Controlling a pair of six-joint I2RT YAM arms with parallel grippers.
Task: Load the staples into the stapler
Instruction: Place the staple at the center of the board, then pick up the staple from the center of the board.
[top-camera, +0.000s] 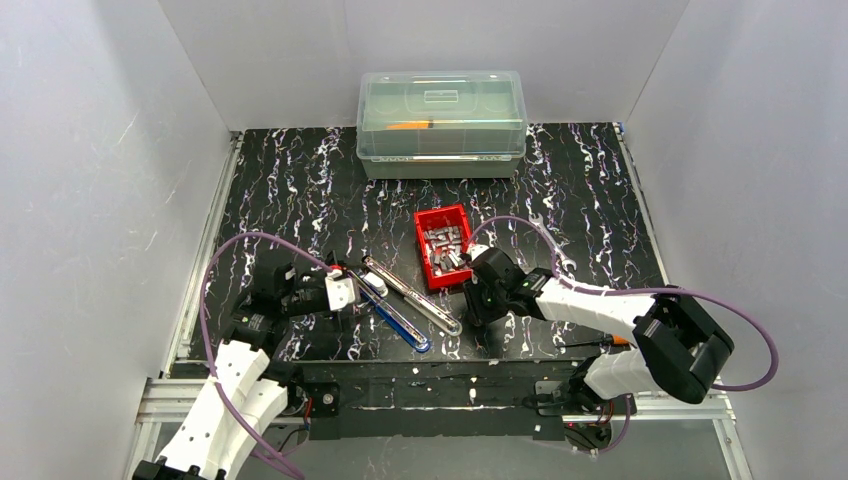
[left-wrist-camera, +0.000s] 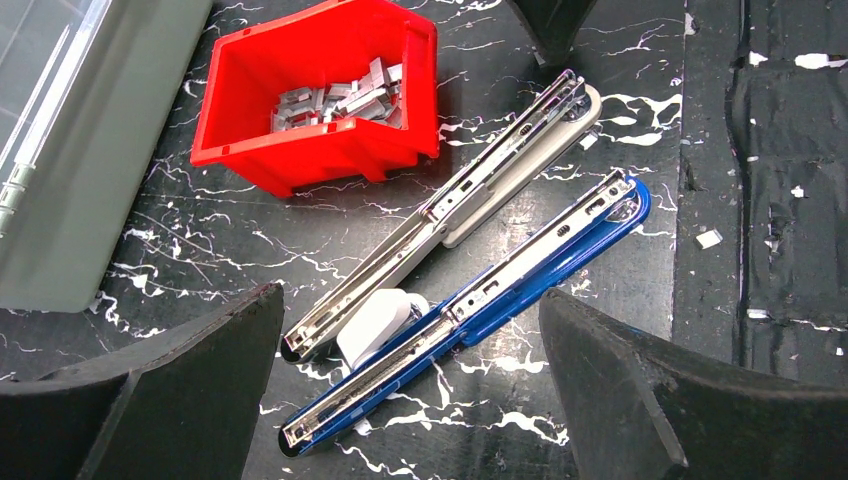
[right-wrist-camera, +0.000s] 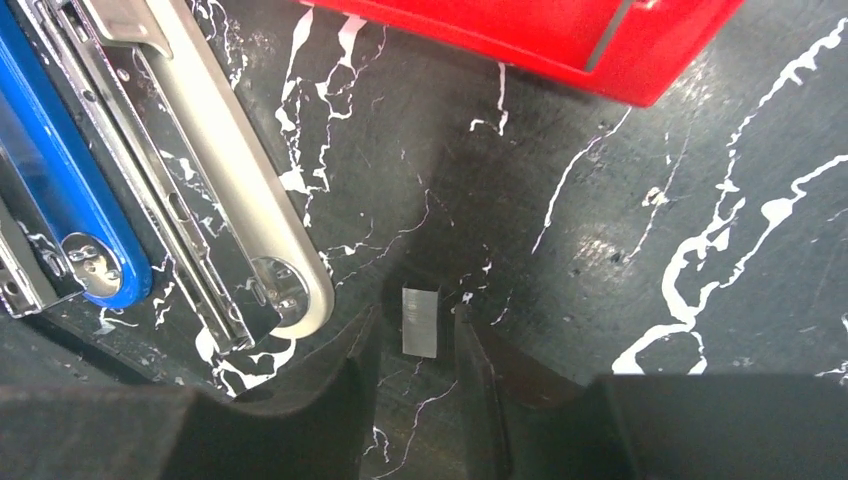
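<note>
Two staplers lie opened flat side by side on the black mat, a blue one (top-camera: 398, 317) (left-wrist-camera: 500, 290) and a grey one (top-camera: 412, 295) (left-wrist-camera: 470, 190), their metal channels facing up. My left gripper (top-camera: 345, 290) (left-wrist-camera: 410, 310) hangs open above the blue stapler's near end, nothing between its fingers. A red bin (top-camera: 425, 255) (left-wrist-camera: 300, 150) holds several staples (top-camera: 447, 245) (left-wrist-camera: 335, 100). One short staple strip (right-wrist-camera: 420, 320) lies flat on the mat between my right gripper's (top-camera: 478, 300) (right-wrist-camera: 415, 315) fingers, with a gap on each side. That spot is just right of the grey stapler's rounded end (right-wrist-camera: 290, 290).
A lidded clear box (top-camera: 441, 120) stands at the back of the mat. A small white block (left-wrist-camera: 375, 320) sits between the two staplers. A small metal tool (top-camera: 555, 250) lies right of the red bin. White walls close in both sides.
</note>
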